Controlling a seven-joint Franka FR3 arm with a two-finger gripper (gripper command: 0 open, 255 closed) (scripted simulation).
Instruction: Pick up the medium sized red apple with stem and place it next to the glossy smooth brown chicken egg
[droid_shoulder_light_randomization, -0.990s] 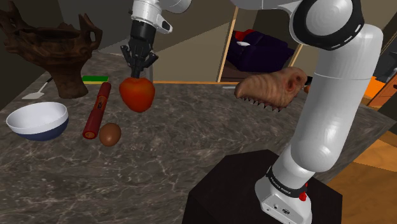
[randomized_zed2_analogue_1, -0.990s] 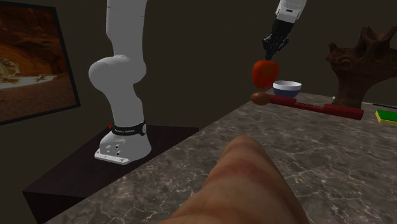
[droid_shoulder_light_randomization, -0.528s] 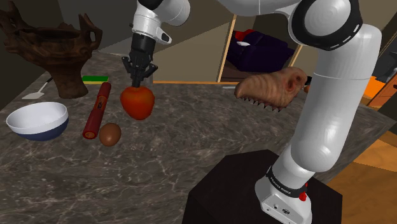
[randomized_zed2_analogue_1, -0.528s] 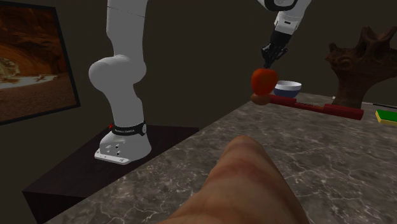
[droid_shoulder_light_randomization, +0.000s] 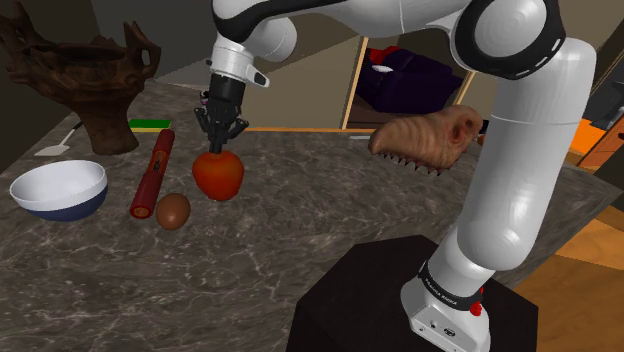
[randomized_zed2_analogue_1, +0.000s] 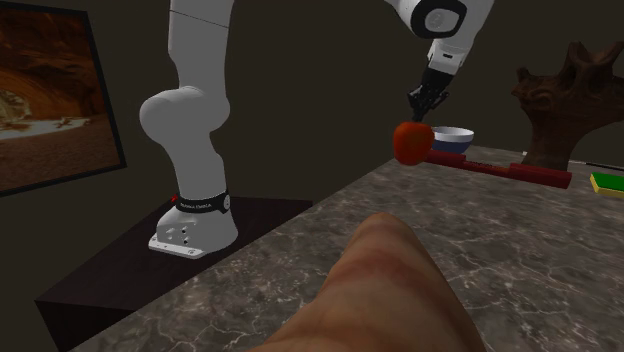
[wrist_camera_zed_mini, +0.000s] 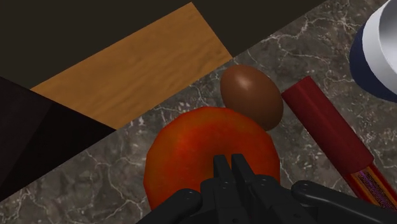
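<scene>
Right under the fingers (wrist_camera_zed_mini: 221, 170), which are clenched on its top, the red apple (wrist_camera_zed_mini: 210, 153) is close beside the brown egg (wrist_camera_zed_mini: 252, 94), so ease it straight down onto the table (wrist_camera_zed_mini: 95, 181) and release gently, lest it roll.

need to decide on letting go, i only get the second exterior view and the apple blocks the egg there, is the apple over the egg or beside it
Observer: Beside it. In the shoulder view the egg lies on the counter at the lower left of the apple, not under it.
Operator: ok and is it gripped
Observer: Yes. In the wrist view the claw has its fingers nearly together at the top of the apple, pinching it there.
Operator: anything else close by
Observer: The red stick lies on the egg's other side, away from the apple.
</scene>
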